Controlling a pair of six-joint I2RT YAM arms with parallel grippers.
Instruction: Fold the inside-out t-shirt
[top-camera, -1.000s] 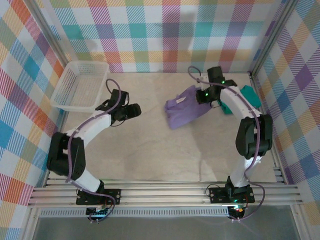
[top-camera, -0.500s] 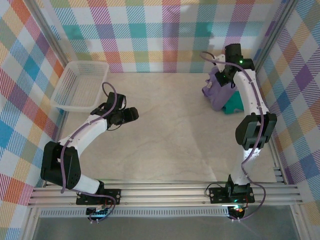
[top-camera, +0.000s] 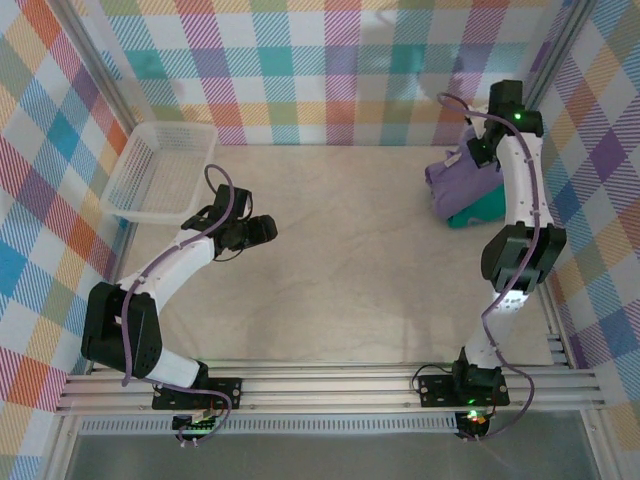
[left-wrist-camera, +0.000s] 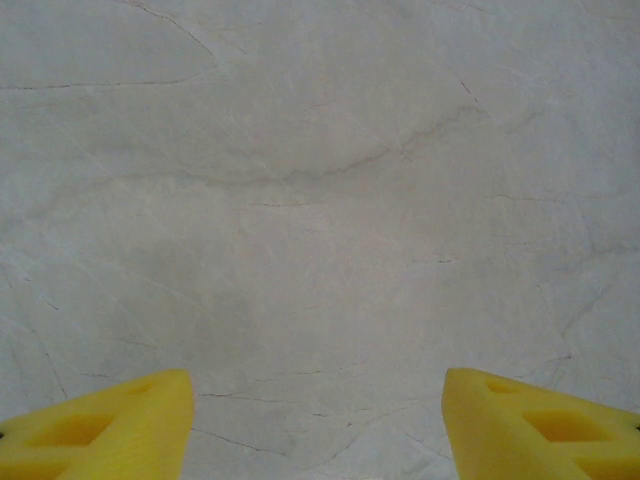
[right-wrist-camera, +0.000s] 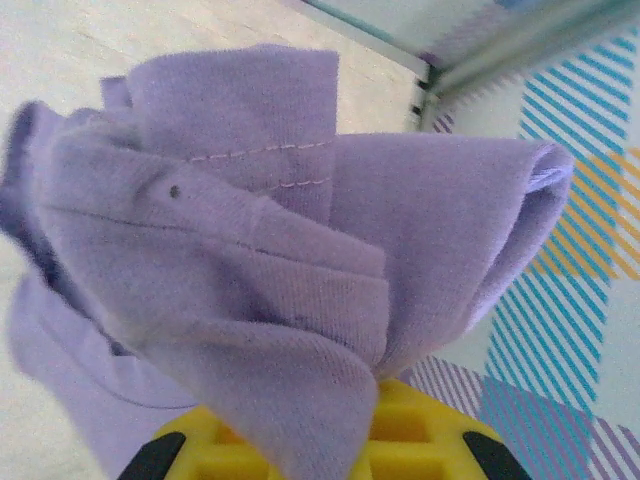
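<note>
At far right corner, right gripper (top-camera: 478, 152) clamped on lavender t-shirt (top-camera: 452, 182); left gripper (top-camera: 266, 228) wide, empty.

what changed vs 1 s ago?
The right gripper, jaws shut on the t-shirt, carried it from mid-table to the far right corner, over the teal garment. The left gripper stayed nearly put, jaws open. The basket did not move.

Pale marbled table (top-camera: 340, 270), white basket (top-camera: 150, 175) far-left, teal garment (top-camera: 482, 211) far-right
</note>
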